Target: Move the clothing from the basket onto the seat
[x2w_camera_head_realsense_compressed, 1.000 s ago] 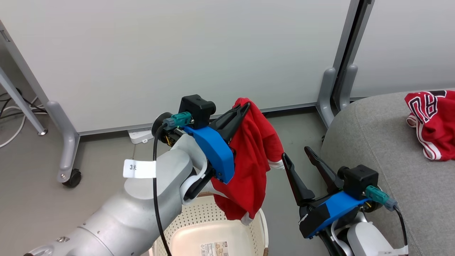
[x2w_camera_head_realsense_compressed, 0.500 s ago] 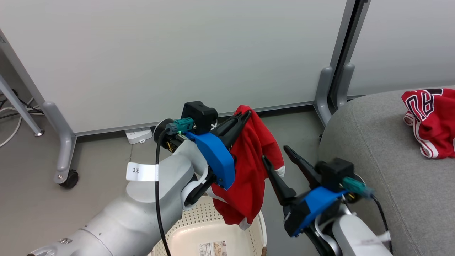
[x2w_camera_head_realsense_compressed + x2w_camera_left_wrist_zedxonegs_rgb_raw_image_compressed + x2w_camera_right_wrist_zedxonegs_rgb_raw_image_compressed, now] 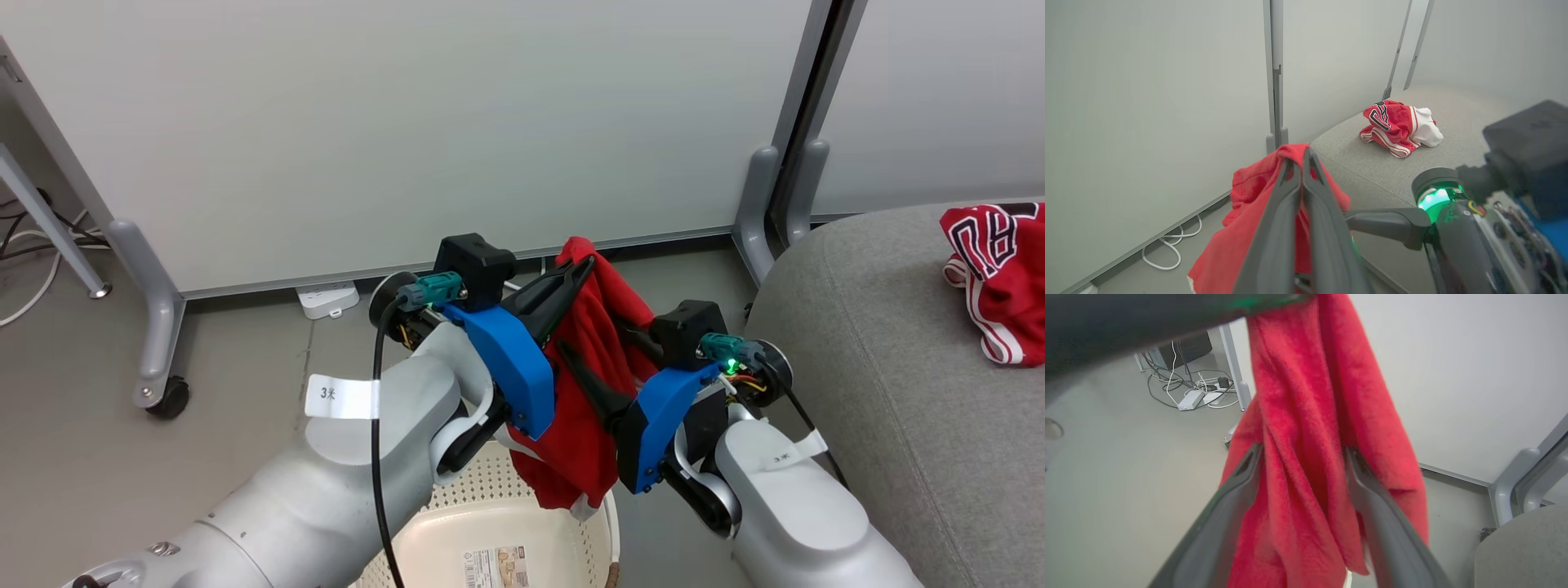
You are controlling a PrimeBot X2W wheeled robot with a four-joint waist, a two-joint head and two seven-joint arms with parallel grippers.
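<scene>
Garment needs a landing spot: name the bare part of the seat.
The seat is bare from its rounded edge to the lettered jersey. Crowded above the basket: left gripper and right gripper at the hanging garment.

White tag on left forearm, behind its fingers: "3米". Right forearm tag: same. Jersey lettering partial, basket label unreadable

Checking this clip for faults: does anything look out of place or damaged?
Nothing stands out. The plain red garment hangs over the basket from the left gripper's shut jaws, the open right gripper straddling it; the jersey lies crumpled on the seat.
</scene>
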